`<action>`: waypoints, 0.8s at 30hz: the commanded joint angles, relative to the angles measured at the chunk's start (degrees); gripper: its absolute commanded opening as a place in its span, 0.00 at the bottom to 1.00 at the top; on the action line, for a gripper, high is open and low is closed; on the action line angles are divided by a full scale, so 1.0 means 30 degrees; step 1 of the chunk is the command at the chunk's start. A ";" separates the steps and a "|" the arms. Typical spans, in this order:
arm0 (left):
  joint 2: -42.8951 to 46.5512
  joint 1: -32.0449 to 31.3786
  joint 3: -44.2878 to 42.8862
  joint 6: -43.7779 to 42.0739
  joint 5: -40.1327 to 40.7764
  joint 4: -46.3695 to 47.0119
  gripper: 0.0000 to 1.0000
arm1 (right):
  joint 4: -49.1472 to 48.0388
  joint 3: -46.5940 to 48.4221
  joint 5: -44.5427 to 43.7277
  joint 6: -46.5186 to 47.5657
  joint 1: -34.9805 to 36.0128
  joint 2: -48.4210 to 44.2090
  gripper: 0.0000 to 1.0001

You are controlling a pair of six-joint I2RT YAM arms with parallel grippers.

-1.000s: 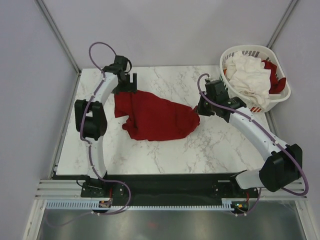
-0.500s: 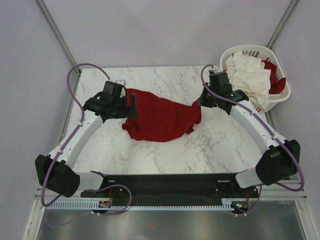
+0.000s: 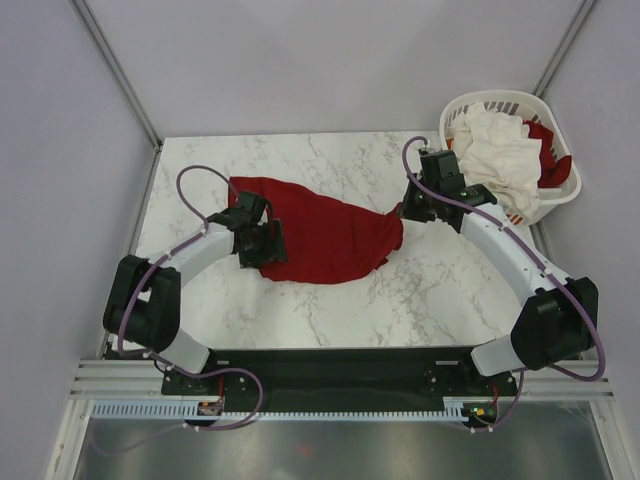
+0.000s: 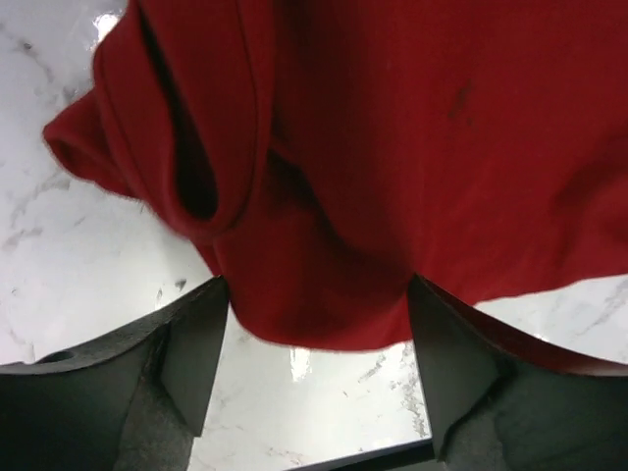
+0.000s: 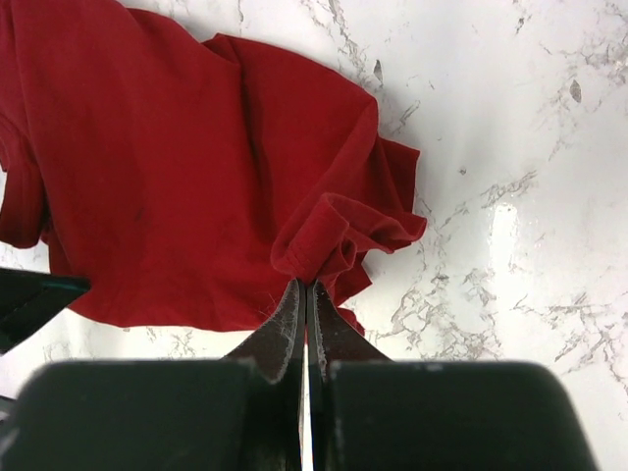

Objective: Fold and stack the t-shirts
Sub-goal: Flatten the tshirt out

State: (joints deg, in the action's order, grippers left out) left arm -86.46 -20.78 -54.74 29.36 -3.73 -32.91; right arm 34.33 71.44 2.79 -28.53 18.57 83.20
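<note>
A dark red t-shirt (image 3: 325, 232) lies crumpled across the middle of the marble-patterned table (image 3: 420, 290), stretched loosely between two robot arms. At its left end, seen from above, the left claw (image 3: 270, 244) sits low over the shirt's near-left edge. The left wrist camera shows this claw (image 4: 316, 294) spread wide, its two dark fingers (image 4: 191, 348) standing apart on either side of a rounded lip of the red cloth, with a sleeve opening gaping just beyond them. At the shirt's right end, the cloth narrows to a gathered point where the right claw (image 3: 404, 211) meets it. The right wrist camera shows that claw (image 5: 306, 290) pressed together and pinching a bunched fold of the red fabric, the rest of the shirt fanning out flat on the table past it. Off the table's far right corner stands a white slotted basket (image 3: 510, 97), heaped with a rumpled white t-shirt (image 3: 498, 150) and, at its right side, more dark red cloth (image 3: 552, 165).
</note>
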 commanded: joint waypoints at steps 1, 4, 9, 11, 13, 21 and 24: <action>-0.1964 -0.0165 0.0083 0.0993 -0.0516 0.2236 0.77 | -0.0485 -0.0199 0.0301 0.0283 -0.0183 -0.0663 0.00; -0.2878 -0.0194 0.0229 0.1110 -0.0632 0.2823 0.56 | -0.0514 -0.0287 0.0448 0.0341 -0.0242 -0.0633 0.00; -0.1715 -0.0455 -0.0617 0.0176 -0.0723 0.1023 0.02 | -0.0456 -0.0230 0.0564 0.0342 -0.0359 -0.0808 0.00; -0.0252 -0.1128 -0.2487 -0.0003 0.0510 0.0070 0.02 | -0.0281 -0.0287 0.0769 0.0341 -0.0359 -0.1245 0.00; 0.1625 -0.2066 -0.5521 -0.0583 0.3468 -0.3700 0.03 | -0.0047 -0.0375 0.1063 0.0312 -0.0388 -0.1744 0.00; 0.0088 -0.1227 -1.1894 -0.3863 0.3444 -0.9335 0.74 | 0.0453 -0.0114 0.0506 0.0108 -0.0359 -0.2540 0.00; -0.5152 0.0500 -1.4083 -0.4863 0.1831 -0.9273 0.97 | 0.0219 0.0559 0.0740 -0.0272 -0.0388 -0.1222 0.00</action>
State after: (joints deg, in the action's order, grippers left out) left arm -84.93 -23.92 -94.91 21.26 5.06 -54.52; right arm 35.59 70.41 4.71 -28.36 17.72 76.14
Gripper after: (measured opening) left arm 0.958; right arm 0.010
